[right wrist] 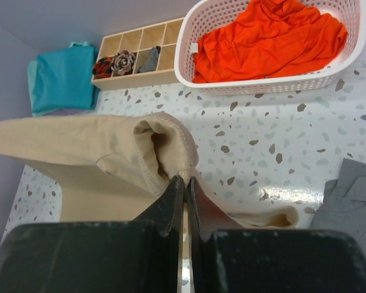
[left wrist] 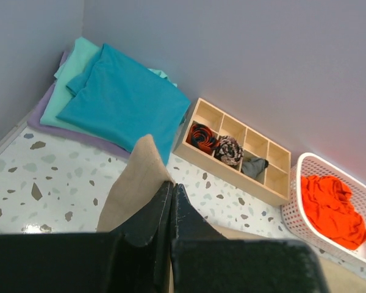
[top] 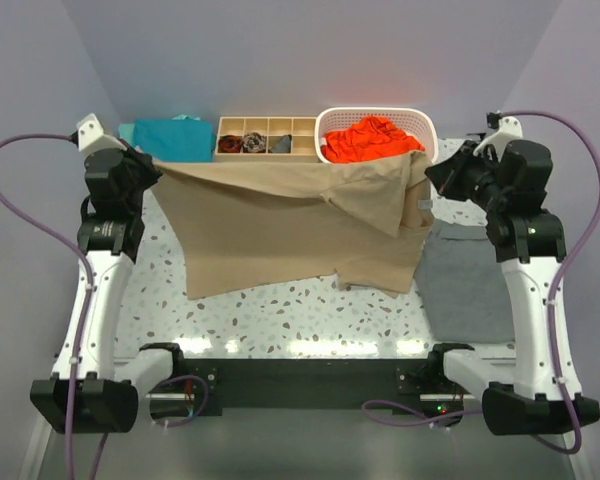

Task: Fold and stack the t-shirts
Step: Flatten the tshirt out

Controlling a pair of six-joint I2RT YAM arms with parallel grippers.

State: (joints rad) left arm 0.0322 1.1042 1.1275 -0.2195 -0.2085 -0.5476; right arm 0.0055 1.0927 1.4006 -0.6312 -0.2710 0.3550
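Note:
The tan t-shirt [top: 280, 225] hangs stretched between both grippers above the table, its lower part draping down. My left gripper [top: 152, 170] is shut on its left top corner; the cloth [left wrist: 134, 183] shows at the closed fingertips [left wrist: 171, 186]. My right gripper [top: 432, 175] is shut on the right corner, the bunched fabric [right wrist: 152, 149] pinched at the tips [right wrist: 184, 179]. Folded teal t-shirts [top: 170, 138] lie at the back left, also in the left wrist view [left wrist: 119, 97]. An orange-red t-shirt [top: 372, 137] lies crumpled in the white basket [top: 424, 122].
A wooden divided tray [top: 268, 138] with rolled socks stands at the back between the teal stack and the basket. A flat dark grey cloth [top: 468, 280] lies on the table's right side. Walls close in behind and on both sides.

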